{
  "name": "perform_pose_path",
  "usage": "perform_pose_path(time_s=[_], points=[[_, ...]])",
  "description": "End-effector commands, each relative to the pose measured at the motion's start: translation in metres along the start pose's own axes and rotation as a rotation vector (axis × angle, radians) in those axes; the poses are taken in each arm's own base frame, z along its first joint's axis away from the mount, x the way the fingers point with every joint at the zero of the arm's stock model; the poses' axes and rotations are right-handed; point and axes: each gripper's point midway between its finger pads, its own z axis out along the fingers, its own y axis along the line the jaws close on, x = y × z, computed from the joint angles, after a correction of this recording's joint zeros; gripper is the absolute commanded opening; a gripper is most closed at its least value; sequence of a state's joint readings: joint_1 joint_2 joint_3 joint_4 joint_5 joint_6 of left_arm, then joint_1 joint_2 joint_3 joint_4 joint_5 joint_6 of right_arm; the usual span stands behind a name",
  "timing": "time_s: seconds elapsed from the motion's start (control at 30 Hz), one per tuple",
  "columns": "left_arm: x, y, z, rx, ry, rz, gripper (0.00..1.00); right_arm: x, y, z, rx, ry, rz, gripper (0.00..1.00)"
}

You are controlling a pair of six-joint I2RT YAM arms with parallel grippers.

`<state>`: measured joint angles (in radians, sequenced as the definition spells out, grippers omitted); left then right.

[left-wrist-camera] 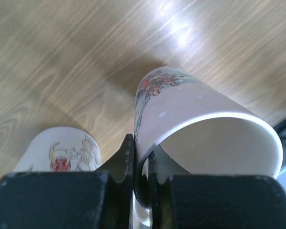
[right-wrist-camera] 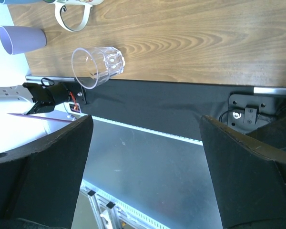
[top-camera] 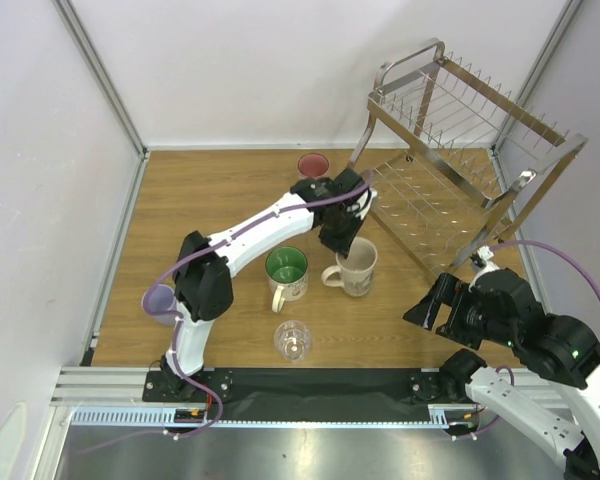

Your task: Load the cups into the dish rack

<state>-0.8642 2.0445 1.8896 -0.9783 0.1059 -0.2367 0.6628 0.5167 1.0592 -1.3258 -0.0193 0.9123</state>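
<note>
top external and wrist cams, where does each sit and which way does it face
Top external: above, behind both arms, looking down on them, the wooden table, chrome wire dish rack.
Left wrist: on that arm, looking down past the left gripper shut on the beige mug's rim.
Right wrist: on that arm, faces the table's near edge past the open right gripper.
Shared: clear glass, top and right wrist.

Tool (left-wrist-camera: pixel 140 160): jaws pinch the rim wall of the beige mug (left-wrist-camera: pixel 205 119), one finger inside and one outside.
White mug (left-wrist-camera: pixel 62 152): just left of the tool, on the wooden surface (left-wrist-camera: pixel 62 57).
</note>
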Motion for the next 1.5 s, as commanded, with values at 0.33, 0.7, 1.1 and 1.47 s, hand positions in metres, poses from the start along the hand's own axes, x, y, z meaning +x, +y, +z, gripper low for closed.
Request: perform_pose_path(time_s=[0.33,0.7,1.1,1.47], points=[[-0.099,-0.051,-0.306,0.555,-0.775,-0.368,0.00,-0.047,0.154,-0.039,-0.576,-0.065,-0.242,1.00],[-0.054,-0.044,-0.416,1.035,-1.139,-0.710,0.00,-0.095,0.280,-0.079,-1.010,-0.180,-0.315,0.99],[-0.041,-0.041,-0.449,1.145,-1.271,-0.794,0.00,-0.097,0.345,-0.085,-1.164,-0.195,-0.330,0.84],[-0.040,-0.057,-0.436,1.216,-1.189,-0.798,0.00,-0.103,0.350,-0.088,-1.179,-0.244,-0.325,0.56]])
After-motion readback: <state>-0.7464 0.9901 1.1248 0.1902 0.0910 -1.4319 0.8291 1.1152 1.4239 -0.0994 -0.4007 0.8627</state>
